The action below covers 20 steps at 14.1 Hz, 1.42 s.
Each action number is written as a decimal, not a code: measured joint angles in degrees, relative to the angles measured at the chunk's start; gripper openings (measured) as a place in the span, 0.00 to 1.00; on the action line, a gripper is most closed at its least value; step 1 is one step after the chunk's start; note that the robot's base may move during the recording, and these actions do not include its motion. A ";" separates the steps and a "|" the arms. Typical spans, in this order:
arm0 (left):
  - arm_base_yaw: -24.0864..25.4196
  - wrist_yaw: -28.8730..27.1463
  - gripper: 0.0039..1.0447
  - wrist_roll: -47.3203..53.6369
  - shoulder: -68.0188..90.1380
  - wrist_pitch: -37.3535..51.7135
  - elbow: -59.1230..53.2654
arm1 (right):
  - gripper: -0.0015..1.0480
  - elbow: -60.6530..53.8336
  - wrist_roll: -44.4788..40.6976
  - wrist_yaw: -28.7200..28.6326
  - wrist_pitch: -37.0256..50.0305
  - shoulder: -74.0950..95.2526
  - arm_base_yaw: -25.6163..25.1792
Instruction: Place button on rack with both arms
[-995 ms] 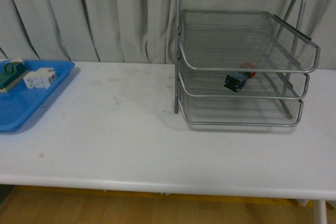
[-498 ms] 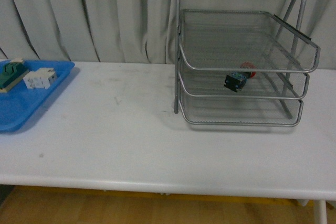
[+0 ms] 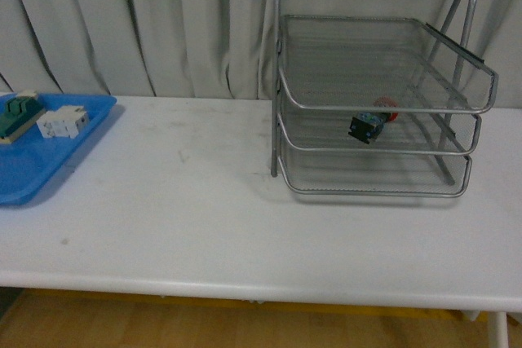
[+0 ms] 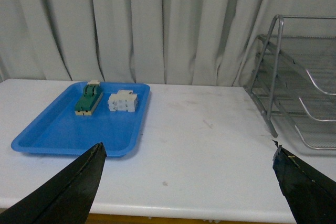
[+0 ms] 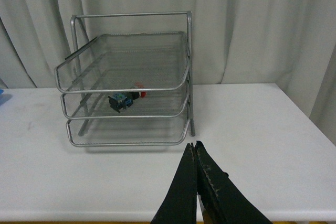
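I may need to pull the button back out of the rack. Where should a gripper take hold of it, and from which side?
Judging from its pose, grip the black and blue-green body of the button, not the red cap. It lies tipped over on the middle tier of the rack, body toward the open front edge, cap pointing rearward. Come in level through the front opening; the top tier blocks any approach from above.
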 joint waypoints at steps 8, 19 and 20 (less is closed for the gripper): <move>0.00 0.02 0.94 0.02 0.00 0.02 0.00 | 0.94 0.00 -0.07 0.00 -0.09 0.02 0.00; 0.00 0.00 0.94 0.02 0.00 0.02 0.00 | 0.94 0.00 -0.07 0.00 -0.09 0.02 0.00; 0.00 0.00 0.94 0.00 0.00 0.02 0.00 | 0.94 0.00 -0.07 0.00 -0.09 0.02 0.00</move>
